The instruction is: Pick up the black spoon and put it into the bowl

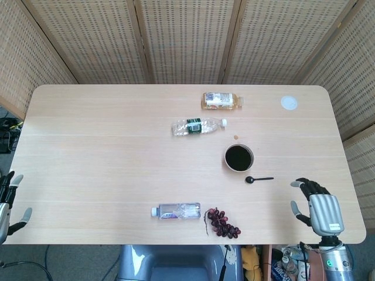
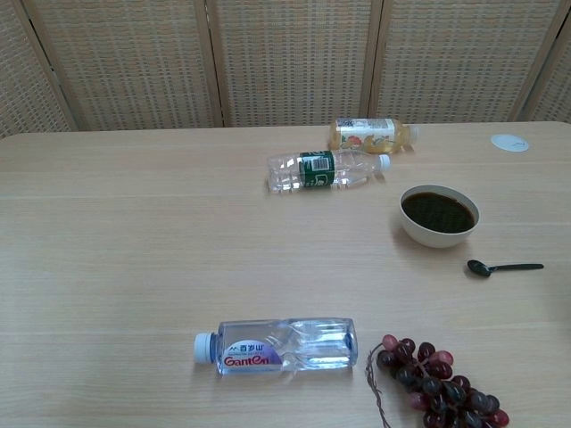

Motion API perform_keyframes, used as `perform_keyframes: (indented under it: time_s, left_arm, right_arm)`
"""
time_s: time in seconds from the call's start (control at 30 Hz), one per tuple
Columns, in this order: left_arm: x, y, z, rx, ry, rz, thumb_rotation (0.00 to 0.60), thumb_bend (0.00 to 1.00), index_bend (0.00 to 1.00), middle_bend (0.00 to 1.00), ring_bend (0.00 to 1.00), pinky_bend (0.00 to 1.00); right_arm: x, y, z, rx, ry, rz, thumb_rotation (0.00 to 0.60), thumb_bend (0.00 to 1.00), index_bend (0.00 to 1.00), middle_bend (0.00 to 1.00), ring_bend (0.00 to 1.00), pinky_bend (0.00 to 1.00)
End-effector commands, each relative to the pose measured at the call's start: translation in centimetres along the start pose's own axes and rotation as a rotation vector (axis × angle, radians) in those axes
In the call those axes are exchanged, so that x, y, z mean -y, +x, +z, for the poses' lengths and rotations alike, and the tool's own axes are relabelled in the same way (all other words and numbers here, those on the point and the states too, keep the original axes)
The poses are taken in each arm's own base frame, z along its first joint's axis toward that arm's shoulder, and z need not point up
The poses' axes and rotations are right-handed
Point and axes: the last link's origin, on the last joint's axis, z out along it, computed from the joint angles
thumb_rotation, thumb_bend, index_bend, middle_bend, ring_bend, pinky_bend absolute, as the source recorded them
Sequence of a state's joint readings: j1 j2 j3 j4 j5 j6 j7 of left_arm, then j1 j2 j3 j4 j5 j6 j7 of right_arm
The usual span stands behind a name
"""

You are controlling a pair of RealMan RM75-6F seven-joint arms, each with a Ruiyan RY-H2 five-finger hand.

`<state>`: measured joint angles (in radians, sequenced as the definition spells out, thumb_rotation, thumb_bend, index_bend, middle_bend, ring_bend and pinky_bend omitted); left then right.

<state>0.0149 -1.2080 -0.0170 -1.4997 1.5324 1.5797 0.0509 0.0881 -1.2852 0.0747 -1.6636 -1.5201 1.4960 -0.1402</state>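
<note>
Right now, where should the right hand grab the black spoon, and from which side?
Best the handle. The spoon lies flat, just in front of the bowl, its head toward the table's middle and its thin handle pointing toward the right hand. Coming from above at the handle's outer end probably works: that end is nearest the open hand and farthest from the bowl's rim.

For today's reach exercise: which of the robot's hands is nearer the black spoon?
Right. The right hand sits just beyond the black spoon handle end; the left hand is across the table.
</note>
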Motion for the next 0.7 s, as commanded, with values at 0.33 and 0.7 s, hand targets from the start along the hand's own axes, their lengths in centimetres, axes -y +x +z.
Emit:
perform_keyframes:
  time_s: [0.33, 0.7]
  left_arm:
    - [0.2, 0.4, 0.4, -0.013, 0.006, 0.018, 0.600, 0.36, 0.00, 0.00, 0.00, 0.00]
    - [0.3, 0.8, 0.9, -0.020, 0.008, 0.038, 0.600, 0.36, 0.00, 0.00, 0.00, 0.00]
  right_arm:
    - [2.3, 0.6, 3.5, 0.187, 0.166, 0.017, 0.600, 0.65, 0.30, 0.80, 0.88, 0.93]
    - [4.5, -0.4, 7.5, 0.445, 0.271, -0.015, 0.600, 0.94, 0.22, 0.90, 0.96, 1.00]
